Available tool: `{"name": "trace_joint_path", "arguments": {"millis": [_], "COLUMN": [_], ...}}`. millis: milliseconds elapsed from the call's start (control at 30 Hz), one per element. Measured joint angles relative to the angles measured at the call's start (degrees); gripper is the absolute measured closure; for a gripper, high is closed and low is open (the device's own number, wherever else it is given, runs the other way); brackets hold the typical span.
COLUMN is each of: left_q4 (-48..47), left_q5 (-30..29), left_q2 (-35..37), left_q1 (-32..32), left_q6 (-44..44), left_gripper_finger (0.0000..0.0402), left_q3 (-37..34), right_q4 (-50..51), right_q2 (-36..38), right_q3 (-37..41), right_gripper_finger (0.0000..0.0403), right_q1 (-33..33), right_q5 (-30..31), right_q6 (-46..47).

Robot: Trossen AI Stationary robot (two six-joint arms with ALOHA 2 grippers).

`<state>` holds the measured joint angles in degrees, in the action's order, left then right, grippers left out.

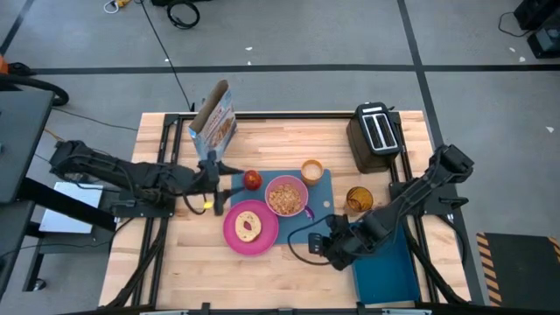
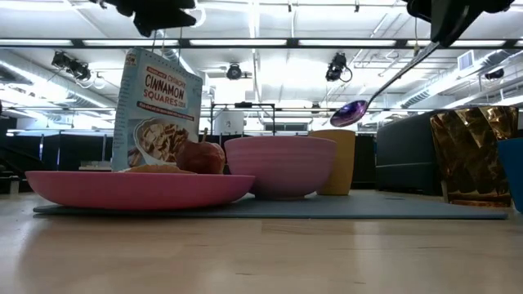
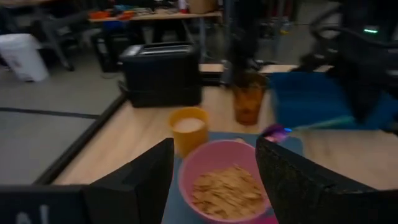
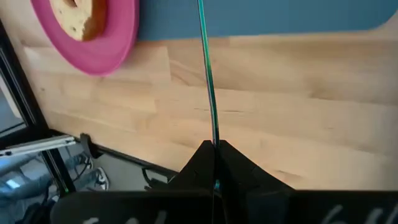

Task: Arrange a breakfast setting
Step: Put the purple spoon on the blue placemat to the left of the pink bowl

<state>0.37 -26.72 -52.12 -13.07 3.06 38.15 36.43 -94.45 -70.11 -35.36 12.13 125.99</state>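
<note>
Blue-purple metal spoon [image 4: 208, 74] was pinched by its handle end in the right gripper [image 4: 214, 148], whose fingers were closed on it, the handle running out from the fingertips toward the large blue rectangular mat [image 1: 325, 188]. In the low view its bowl hung in the air above the mat. The gripper sat between three and four o'clock from the pink round plate [image 1: 234, 238] holding the bagel [image 1: 248, 226]. The left gripper [image 1: 213, 181] stood partly open, holding nothing, just at nine o'clock of the red apple [image 1: 253, 179].
</note>
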Motion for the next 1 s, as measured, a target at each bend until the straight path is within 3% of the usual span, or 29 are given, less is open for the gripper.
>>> {"name": "trace_joint_path", "arguments": {"millis": [100, 267, 467, 800, 1000], "left_q4": [-0.77, -0.89, -1.15, -1.78, -2.42], "left_q5": [0.03, 0.02, 0.0, 0.0, -0.01], "left_q2": [0.0, 0.0, 0.0, 0.0, 0.0], "left_q1": [-2.96, -6.72, -10.45, -14.88, -16.81], "left_q6": [0.36, 0.79, 0.85, 0.78, 0.36], "left_gripper_finger": [0.0169, 0.0169, 0.0169, 0.0169, 0.0169], "left_q3": [0.0, 0.0, 0.0, 0.0, 0.01], "right_q4": [2.09, 9.6, 10.45, 10.64, 8.4], "right_q2": [1.57, 3.74, 2.58, 1.3, -2.6], "right_q3": [0.0, 0.0, 0.09, 0.15, 0.15], "right_gripper_finger": [0.039, 0.039, 0.039, 0.0391, 0.0391], "right_q1": [0.57, 2.93, 7.77, 13.61, 15.79], "right_q5": [-0.23, -6.56, -15.4, -16.69, -21.07], "right_q6": [-0.05, 0.07, -0.04, -2.14, -3.68]}}
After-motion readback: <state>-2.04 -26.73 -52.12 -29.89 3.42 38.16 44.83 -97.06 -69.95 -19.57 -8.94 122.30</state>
